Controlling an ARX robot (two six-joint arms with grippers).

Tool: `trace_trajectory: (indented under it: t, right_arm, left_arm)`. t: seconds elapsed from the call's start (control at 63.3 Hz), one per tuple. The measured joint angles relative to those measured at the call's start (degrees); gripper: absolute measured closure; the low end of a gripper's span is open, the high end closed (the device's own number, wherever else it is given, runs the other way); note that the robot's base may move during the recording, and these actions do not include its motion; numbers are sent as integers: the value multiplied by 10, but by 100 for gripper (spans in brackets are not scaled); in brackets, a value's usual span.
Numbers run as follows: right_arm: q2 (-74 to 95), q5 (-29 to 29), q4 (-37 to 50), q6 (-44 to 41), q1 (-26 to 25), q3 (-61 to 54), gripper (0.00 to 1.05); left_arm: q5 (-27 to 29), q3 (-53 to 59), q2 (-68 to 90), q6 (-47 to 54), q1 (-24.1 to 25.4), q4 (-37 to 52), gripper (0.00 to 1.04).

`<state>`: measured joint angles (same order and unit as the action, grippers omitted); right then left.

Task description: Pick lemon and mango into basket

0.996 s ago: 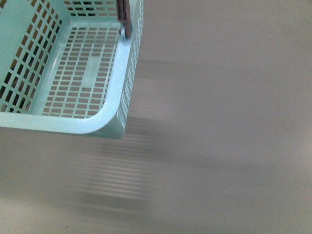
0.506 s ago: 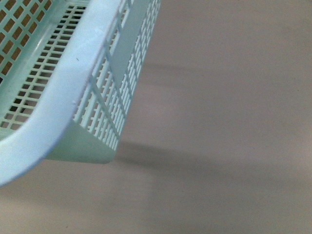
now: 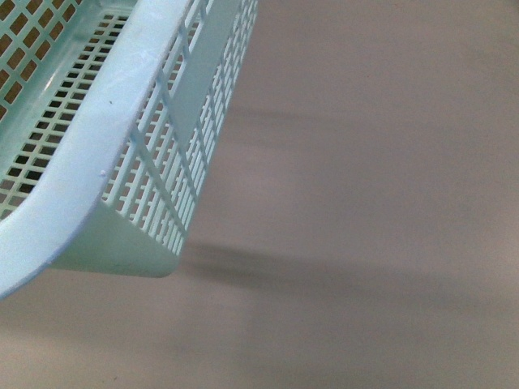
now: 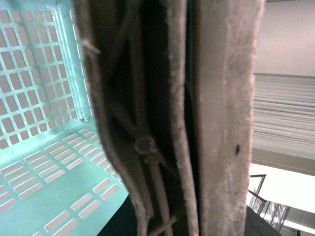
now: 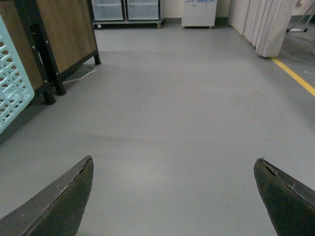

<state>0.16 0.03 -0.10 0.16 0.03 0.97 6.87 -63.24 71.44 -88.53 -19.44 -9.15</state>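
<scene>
Jaws of the right gripper are spread wide with nothing between them; only bare grey floor lies ahead. The left jaws cannot be made out. Brown handles bound with a zip-tie fill the left wrist view close to the lens, so a grip on them is judged likely but not confirmed. Just behind them the slotted bottom of the basket is seen bare. In the front view the basket is tilted and sits on the left arm's side, its long wall running away. Lemon and mango are found in no view, so their direction from either jaws cannot be stated. Farther off in the right wrist view a wood-panelled cabinet, a curtain and a yellow floor line are noted.
</scene>
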Motion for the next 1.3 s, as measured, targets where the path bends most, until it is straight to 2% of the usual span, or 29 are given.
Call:
trace_trajectory:
  t: [1.296]
  right_arm:
    - [0, 0, 0, 0, 0, 0, 9]
  left_arm:
    - [0, 0, 0, 2, 0, 0, 88]
